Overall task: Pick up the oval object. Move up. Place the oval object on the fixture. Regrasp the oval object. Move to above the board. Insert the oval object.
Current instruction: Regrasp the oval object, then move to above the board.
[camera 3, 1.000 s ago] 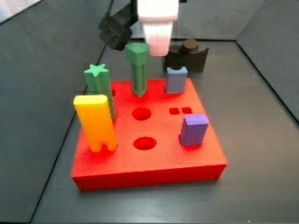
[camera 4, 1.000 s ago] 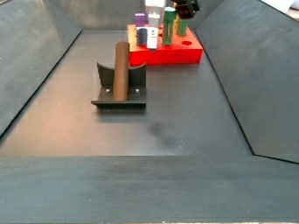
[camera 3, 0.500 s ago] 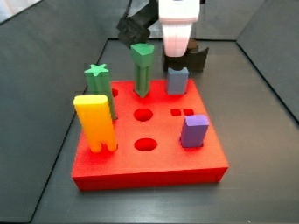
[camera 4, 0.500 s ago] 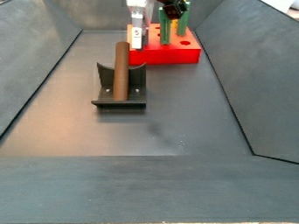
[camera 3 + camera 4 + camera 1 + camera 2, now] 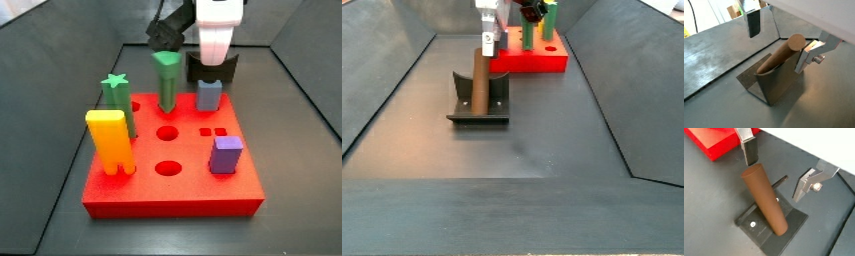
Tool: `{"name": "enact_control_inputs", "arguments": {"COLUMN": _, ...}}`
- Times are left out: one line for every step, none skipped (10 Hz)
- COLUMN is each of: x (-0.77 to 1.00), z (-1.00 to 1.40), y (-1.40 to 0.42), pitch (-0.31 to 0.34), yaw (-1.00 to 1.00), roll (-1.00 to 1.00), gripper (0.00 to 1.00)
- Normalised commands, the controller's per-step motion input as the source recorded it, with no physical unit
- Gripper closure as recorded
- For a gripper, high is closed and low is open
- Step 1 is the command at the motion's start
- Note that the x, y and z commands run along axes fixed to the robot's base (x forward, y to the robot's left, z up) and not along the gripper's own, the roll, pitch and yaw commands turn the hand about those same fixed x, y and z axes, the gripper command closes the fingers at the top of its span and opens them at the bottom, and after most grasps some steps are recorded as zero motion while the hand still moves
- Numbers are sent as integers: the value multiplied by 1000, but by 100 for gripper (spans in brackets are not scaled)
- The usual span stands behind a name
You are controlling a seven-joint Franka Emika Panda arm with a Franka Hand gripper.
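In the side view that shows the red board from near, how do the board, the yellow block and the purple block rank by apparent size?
1. Board, largest.
2. Yellow block.
3. Purple block, smallest.
The open gripper is by the oval object on the fixture.

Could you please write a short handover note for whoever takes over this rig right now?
Gripper: open and empty, its fingers either side of the top of the oval object, not touching it as far as the wrist views show.
Oval object: leaning in the fixture, on the floor apart from the board.
Done: the peg has been picked up and placed on the fixture.
Left: regrasp the peg, carry it above the board, insert it. Which hole fits it cannot be told from here.
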Motion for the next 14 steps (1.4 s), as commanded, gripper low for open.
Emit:
{"name": "enact_control_inputs", "arguments": {"x": 492, "z": -7, "y": -40, "pitch": 178, "yaw": 69, "roll": 59, "gripper": 0}}
{"name": "enact_control_inputs", "arguments": {"x": 392, "z": -13, "y": -21, "pitch": 174, "yaw": 62, "roll": 47, "gripper": 0}}
{"name": "enact_control_inputs", "arguments": {"x": 349, "z": -7, "y": -18, "pitch": 170, "yaw": 62, "roll": 43, "gripper": 0}}
{"name": "enact_control_inputs", "arguments": {"x": 257, "z": -9, "y": -23, "pitch": 169, "yaw": 60, "roll": 36, "gripper": 0}}
{"name": "enact_control_inputs", "arguments": {"x": 186, "z": -5, "y": -22, "pitch": 173, "yaw": 59, "roll": 39, "gripper": 0}}
{"name": "enact_control_inputs", "arguments": {"x": 0, "z": 167, "y": 0, "pitch": 0, "yaw": 0, "roll": 0, "gripper": 100}}
{"name": "enact_control_inputs", "arguments": {"x": -234, "z": 1000, "y": -30, "pitch": 224, "yaw": -372, "roll": -62, "gripper": 100}}
{"name": "enact_control_inputs", "arguments": {"x": -239, "z": 1000, "y": -30, "pitch": 234, "yaw": -346, "roll": -66, "gripper": 100}}
{"name": "enact_control_inputs", "arguments": {"x": -227, "z": 1000, "y": -25, "pitch": 240, "yaw": -241, "roll": -71, "gripper": 100}}
{"name": "enact_control_inputs", "arguments": {"x": -205, "z": 1000, "y": -22, "pitch": 254, "yaw": -147, "roll": -81, "gripper": 100}}
{"name": "enact_control_inputs", "arguments": {"x": -193, "z": 1000, "y": -20, "pitch": 261, "yaw": -76, "roll": -70, "gripper": 100}}
{"name": "enact_control_inputs", "arguments": {"x": -181, "z": 1000, "y": -21, "pitch": 250, "yaw": -9, "roll": -42, "gripper": 100}}
{"name": "enact_control_inputs", "arguments": {"x": -168, "z": 1000, "y": -22, "pitch": 218, "yaw": 29, "roll": -32, "gripper": 100}}
{"name": "enact_control_inputs", "arguments": {"x": -156, "z": 1000, "y": -19, "pitch": 175, "yaw": 55, "roll": -37, "gripper": 100}}
